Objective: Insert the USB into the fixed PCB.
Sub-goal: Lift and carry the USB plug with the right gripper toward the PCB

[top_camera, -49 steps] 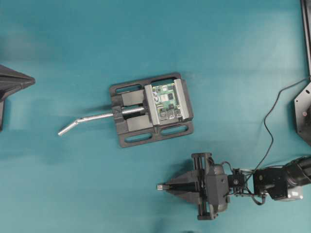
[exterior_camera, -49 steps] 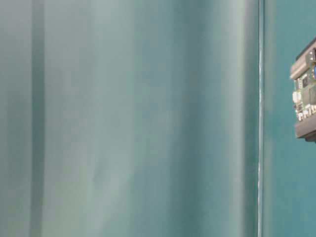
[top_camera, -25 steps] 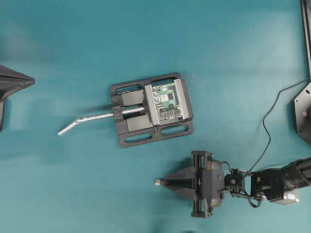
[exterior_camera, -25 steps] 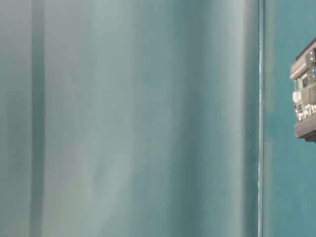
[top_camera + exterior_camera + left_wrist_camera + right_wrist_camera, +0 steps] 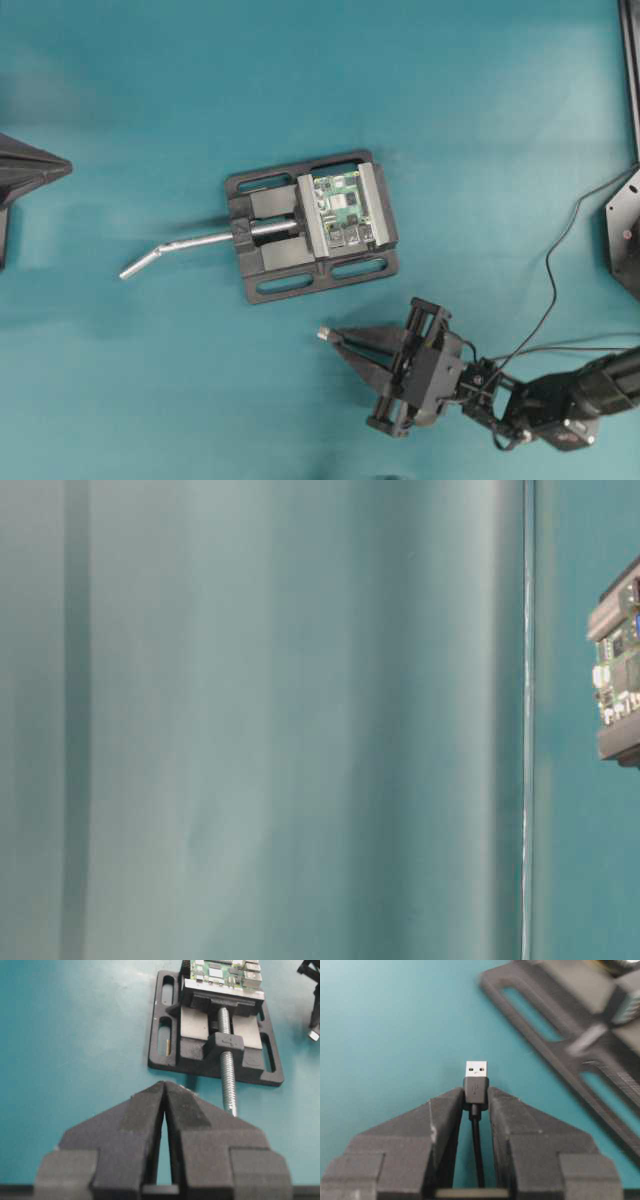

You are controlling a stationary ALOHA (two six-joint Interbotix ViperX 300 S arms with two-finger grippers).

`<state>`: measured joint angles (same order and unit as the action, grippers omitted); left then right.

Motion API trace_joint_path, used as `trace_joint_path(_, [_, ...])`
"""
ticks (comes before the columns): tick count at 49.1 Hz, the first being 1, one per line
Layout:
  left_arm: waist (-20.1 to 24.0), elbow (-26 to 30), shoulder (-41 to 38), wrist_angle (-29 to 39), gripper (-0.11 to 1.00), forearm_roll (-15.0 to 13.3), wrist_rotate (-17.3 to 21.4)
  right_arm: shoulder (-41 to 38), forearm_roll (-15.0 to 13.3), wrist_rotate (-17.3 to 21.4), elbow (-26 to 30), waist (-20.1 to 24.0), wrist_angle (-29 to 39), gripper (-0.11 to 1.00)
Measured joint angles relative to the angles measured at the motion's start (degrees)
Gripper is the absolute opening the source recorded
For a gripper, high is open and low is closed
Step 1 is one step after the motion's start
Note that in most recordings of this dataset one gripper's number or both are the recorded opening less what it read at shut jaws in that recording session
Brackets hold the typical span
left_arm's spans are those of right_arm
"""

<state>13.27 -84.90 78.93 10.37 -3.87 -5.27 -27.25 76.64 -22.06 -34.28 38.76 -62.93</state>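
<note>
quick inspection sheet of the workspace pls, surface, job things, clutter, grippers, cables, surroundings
surface: teal table, bare where it shows.
job's things: green circuit board clamped in the black vise, whose silver handle sticks out to the left in the overhead view; USB plug not yet inserted, apart from the board.
clutter: nothing seen.
grippers: right gripper shut on the USB plug, silver tip sticking out past the fingers; left gripper shut and holding nothing, short of the vise.
cables: thin black cable trails from the right gripper toward the right edge.
surroundings: blurred teal backdrop in the table-level view.
</note>
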Motion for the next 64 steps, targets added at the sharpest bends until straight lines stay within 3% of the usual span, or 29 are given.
trace_joint_path(8, [-0.09,0.09,0.0,-0.09,0.04,-0.09,0.0,-1.58,8.96,-0.79,3.16,1.05,-6.86,0.21])
trace_joint_path(21, [-0.09,0.09,0.0,0.0,0.04,0.0,0.0,-4.92,18.98,-0.79,9.93,2.29,-15.21,0.21])
trace_joint_path(38, [-0.09,0.09,0.09,0.0,0.04,-0.09,0.0,-9.05,24.87,-0.97,16.44,2.37,-24.52,0.21])
trace_joint_path(52, [-0.09,0.09,0.09,0.0,0.04,-0.09,0.0,-10.99,35.86,-1.23,21.18,2.37,-29.88,0.21])
trace_joint_path(64, [-0.09,0.09,0.09,0.0,0.04,0.0,0.0,-11.6,37.79,-1.23,23.12,2.29,-32.7,0.21])
